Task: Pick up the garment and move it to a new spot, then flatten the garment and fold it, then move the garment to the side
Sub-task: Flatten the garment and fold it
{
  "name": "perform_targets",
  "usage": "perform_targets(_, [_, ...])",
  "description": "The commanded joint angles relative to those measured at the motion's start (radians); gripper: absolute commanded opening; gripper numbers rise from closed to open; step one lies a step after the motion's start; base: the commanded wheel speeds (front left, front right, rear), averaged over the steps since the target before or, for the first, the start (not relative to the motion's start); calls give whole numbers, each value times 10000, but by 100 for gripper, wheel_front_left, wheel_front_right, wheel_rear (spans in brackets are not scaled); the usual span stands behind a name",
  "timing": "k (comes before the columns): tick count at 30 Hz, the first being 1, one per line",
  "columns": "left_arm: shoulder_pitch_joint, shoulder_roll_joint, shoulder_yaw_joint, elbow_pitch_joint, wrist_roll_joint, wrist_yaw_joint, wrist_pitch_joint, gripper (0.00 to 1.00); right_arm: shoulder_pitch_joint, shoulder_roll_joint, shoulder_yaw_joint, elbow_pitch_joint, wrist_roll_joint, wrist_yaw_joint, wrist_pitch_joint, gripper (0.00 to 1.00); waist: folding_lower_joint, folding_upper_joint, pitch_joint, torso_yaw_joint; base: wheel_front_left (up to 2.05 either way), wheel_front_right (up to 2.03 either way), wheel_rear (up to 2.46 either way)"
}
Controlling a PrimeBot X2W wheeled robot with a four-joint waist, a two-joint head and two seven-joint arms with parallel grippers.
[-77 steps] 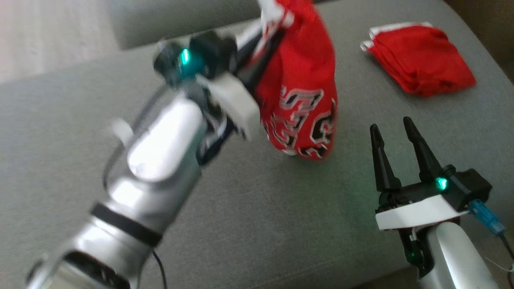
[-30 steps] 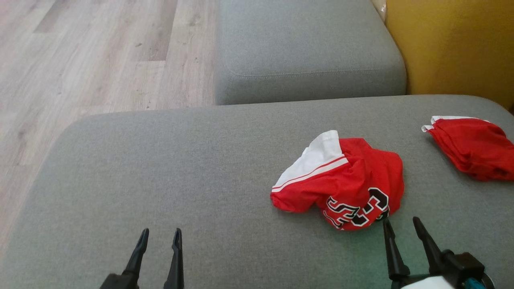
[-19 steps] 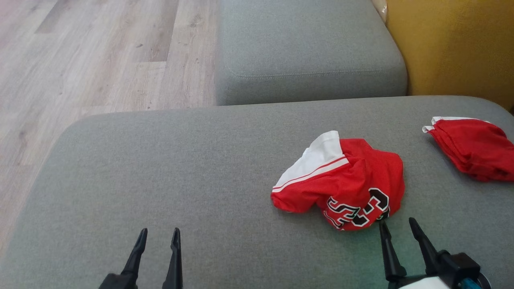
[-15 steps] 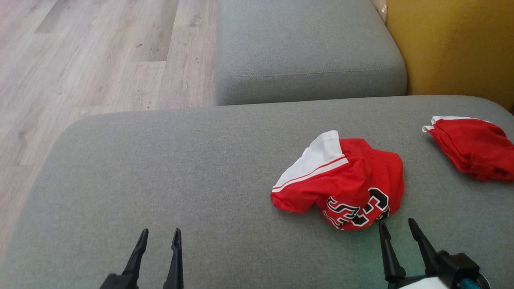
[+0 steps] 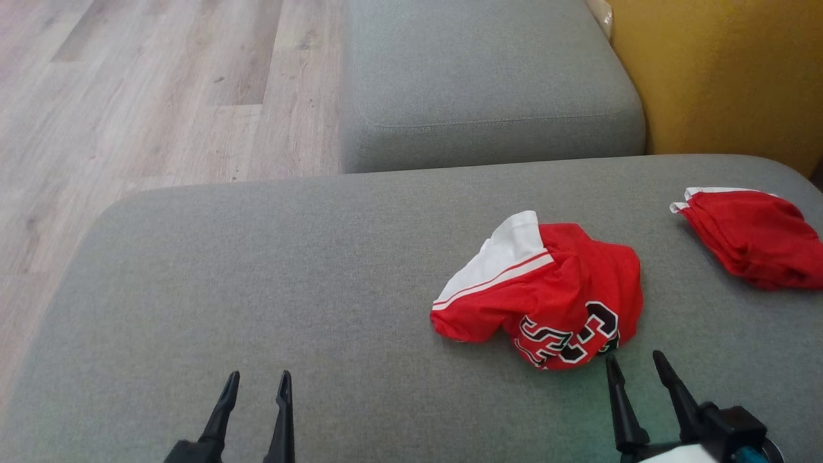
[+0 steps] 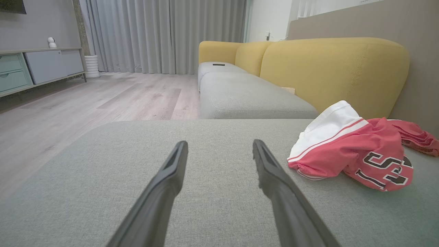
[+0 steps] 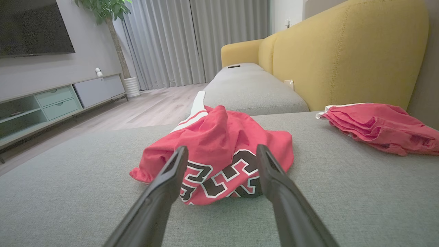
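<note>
A crumpled red garment [image 5: 546,289] with a white band and black-and-white lettering lies in a heap on the grey sofa cushion [image 5: 289,289], right of centre. In the wrist views the same garment [image 6: 353,151] [image 7: 219,154] rests loose on the fabric. My right gripper [image 5: 633,365] stands open just in front of the garment's near edge, its fingers [image 7: 168,178] pointing at the lettering without touching it. Well to the left, near the cushion's front, my left gripper [image 5: 256,379] is open and empty, with nothing between its fingers [image 6: 171,171].
A second red cloth [image 5: 752,235], folded, lies at the cushion's far right. Behind are another grey seat [image 5: 488,83] and a yellow backrest [image 5: 726,71]. Wooden floor [image 5: 148,96] lies to the left beyond the cushion's edge.
Earlier the left gripper held the garment up in the air; the garment now lies loose on the cushion and both grippers rest low and open. Over the last second the right gripper stayed still.
</note>
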Motion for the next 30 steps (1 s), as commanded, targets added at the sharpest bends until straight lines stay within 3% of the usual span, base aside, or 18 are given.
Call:
perform_targets(1, [-518,-98,240,-314,65,34,-124,100,-420,-46,251,-266,-21,65,-65,100,0,0,-6,-3,0,0,0])
perform_targets(19, [-740,-98,-242,57,-219,-123,-124,100,-496,-125,485,-371,5,65,-65,100,0,0,166,-129,0,0,0])
perform_targets(24, [-1887,-98,-1033,924,-423,-480,-124,100,-791,-282,608,-425,224,65,-65,100,0,0,752,-345,0,0,0])
perform_targets(30, [-4521,-99,-2553,2628,-558,-1110,-124,100,-1441,-591,837,-572,550,65,-65,100,0,0,1803,-780,0,0,0])
